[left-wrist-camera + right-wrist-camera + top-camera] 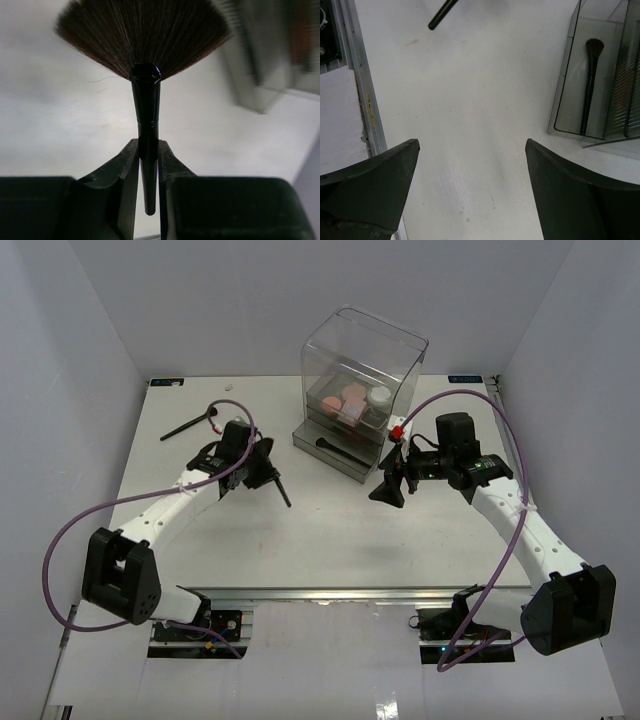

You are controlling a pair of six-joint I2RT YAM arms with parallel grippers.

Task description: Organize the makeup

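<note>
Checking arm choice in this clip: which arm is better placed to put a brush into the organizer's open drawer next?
Left, likely: the left end effector grips the fan brush by the handle. The right end effector, though nearer the open drawer, is open and empty.

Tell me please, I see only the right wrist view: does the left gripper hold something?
Observer: Yes. The left gripper is shut on the handle of a fan brush.
Operator: Does any makeup lie loose elsewhere?
Observer: One black brush lies alone on the table, at the far left.
Operator: What is in the top of the clear box?
Observer: Pink compacts and a small white jar.
</note>
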